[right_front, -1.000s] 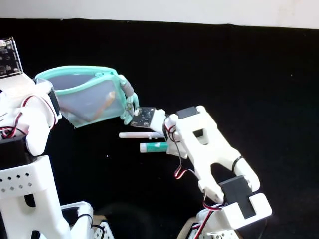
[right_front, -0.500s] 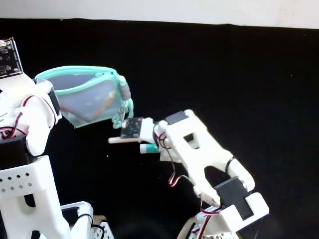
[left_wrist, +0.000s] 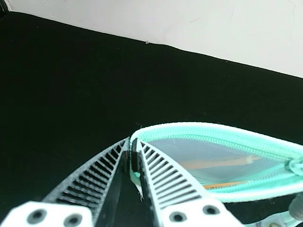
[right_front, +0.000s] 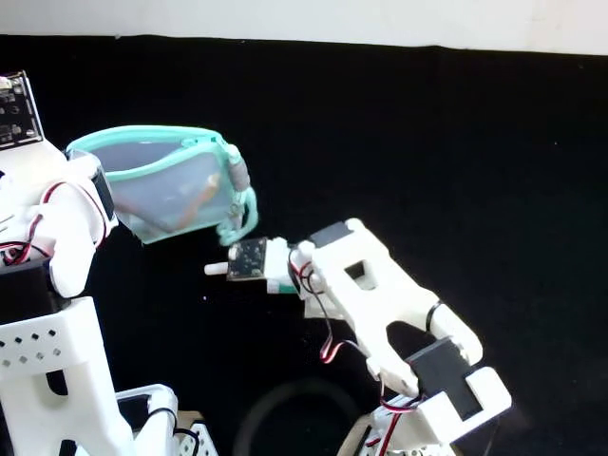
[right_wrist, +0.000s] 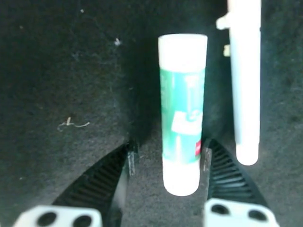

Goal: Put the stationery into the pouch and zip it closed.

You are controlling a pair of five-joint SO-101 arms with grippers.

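My left gripper (left_wrist: 132, 153) is shut on one end of a translucent pouch (right_front: 166, 190) with mint-green zip trim and holds it raised above the black table at the left. Its zip stands open in the left wrist view, and an orange pencil (left_wrist: 213, 163) lies inside the pouch (left_wrist: 222, 151). My right gripper (right_wrist: 168, 150) is open and low over the table, below the pouch's free end. A green-and-white glue stick (right_wrist: 182, 113) lies between its fingers. A white pen (right_wrist: 246, 80) lies parallel just outside one finger; its tip (right_front: 217, 269) sticks out from under the wrist.
A mint loop strap (right_front: 242, 214) hangs from the pouch's free end, just above the right wrist. The black table (right_front: 456, 142) is bare to the right and behind. A white wall edge (right_front: 380, 19) runs along the back.
My right arm has drawn back from the pouch's free end and moved left and down over the glue stick and pen. The left arm and pouch have kept still.
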